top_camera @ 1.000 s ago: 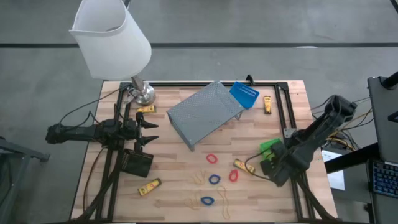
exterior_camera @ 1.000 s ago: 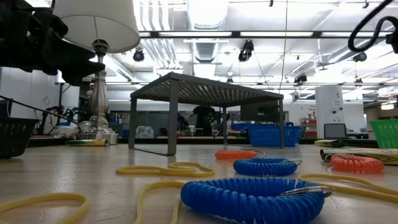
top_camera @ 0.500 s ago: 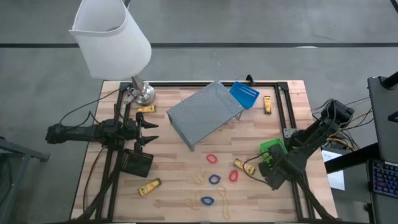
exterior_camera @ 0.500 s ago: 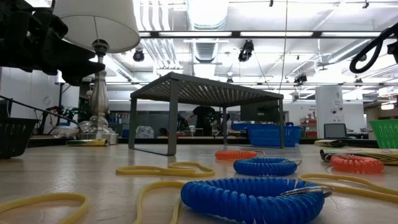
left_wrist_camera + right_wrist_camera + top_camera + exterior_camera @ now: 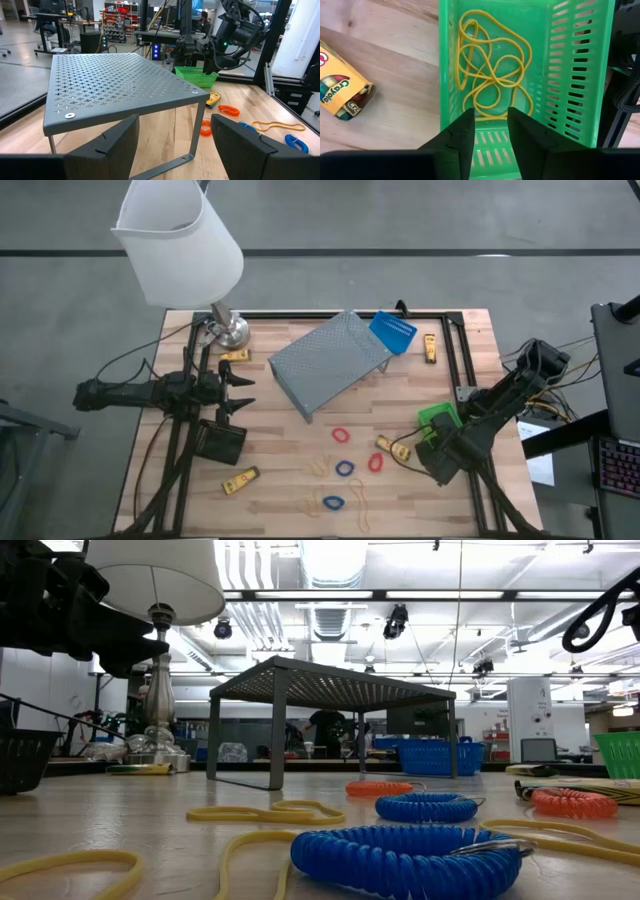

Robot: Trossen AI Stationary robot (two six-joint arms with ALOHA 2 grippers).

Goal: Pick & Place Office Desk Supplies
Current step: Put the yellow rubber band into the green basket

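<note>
My right gripper (image 5: 491, 116) hangs fingers down over the green bin (image 5: 437, 417) at the table's right, narrowly open and empty. Tangled yellow rubber bands (image 5: 492, 70) lie on the bin's floor. A yellow crayon box (image 5: 389, 446) lies just left of the bin. Red loops (image 5: 342, 435) and blue loops (image 5: 345, 469) lie with loose yellow bands (image 5: 355, 505) at the middle near side. The black bin (image 5: 220, 441) stands near left and the blue bin (image 5: 393, 332) at the far side. My left gripper (image 5: 243, 392) waits open at the left, pointing right.
A grey perforated metal shelf (image 5: 330, 362) stands mid-table on thin legs. A white-shaded lamp (image 5: 180, 245) with a metal base (image 5: 230, 332) is at the far left. More yellow boxes lie near left (image 5: 239, 480), far right (image 5: 430, 347) and beside the lamp base (image 5: 235, 355).
My right arm has drawn its elbow in and its gripper has sunk a little over the green bin, and is opening.
</note>
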